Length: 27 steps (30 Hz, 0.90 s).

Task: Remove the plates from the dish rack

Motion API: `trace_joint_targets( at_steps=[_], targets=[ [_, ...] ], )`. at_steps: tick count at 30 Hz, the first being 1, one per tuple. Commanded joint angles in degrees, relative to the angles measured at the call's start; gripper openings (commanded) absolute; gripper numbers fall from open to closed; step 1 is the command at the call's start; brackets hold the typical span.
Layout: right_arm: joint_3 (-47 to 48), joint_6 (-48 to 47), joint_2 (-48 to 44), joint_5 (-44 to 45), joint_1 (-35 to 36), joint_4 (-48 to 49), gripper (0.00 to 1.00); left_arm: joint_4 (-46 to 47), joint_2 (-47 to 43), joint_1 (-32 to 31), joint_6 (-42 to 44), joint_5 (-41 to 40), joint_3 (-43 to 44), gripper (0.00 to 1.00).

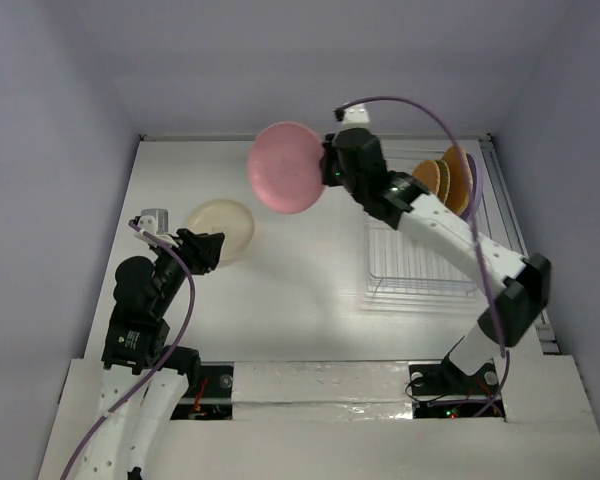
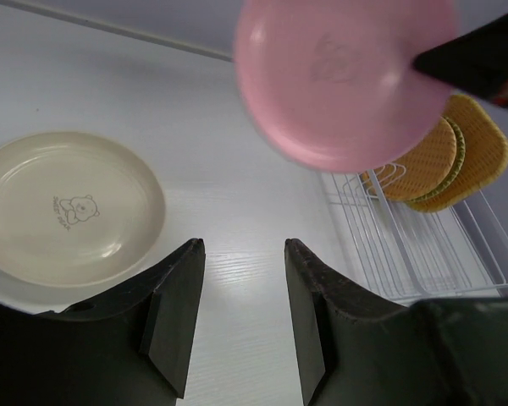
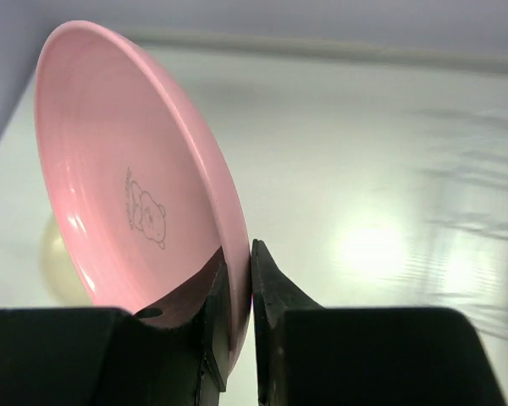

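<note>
One pink plate (image 3: 110, 169) hangs rim-clamped in the right pincer (image 3: 240, 262); left pincer (image 2: 244, 254) stands wide apart.

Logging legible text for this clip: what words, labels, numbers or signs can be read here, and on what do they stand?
No text can be read in any view.
Cream plate: a small bear drawing with tiny marks beside it, too small to read.
Pink plate: a bear outline with faint marks beside it, too blurred to read.
</note>
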Motion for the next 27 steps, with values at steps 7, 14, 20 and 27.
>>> trace_joint_targets(
  at_steps=[7, 14, 20, 27],
  targets=[
    [8.75, 23.23, 23.05, -24.84, 2.41, 21.29, 0.00, 2.55, 0.47, 0.90, 0.04, 0.23, 1.11, 0.39],
    [12.10, 30.63, 34.31, -28.98, 3.55, 25.16, 0.01, 2.81, 0.56, 2.04, -0.04, 0.67, 1.02, 0.39],
    [14.38, 31.34, 38.45, -31.44, 5.48, 24.47, 0.21, 2.90, 0.47, 2.04, -0.04, 1.02, 0.93, 0.39],
    [13.78, 26.34, 35.03, -26.97, 6.10, 19.28, 0.66, 2.90, 0.38, 2.04, 0.04, 0.85, 0.93, 0.39]
  ],
)
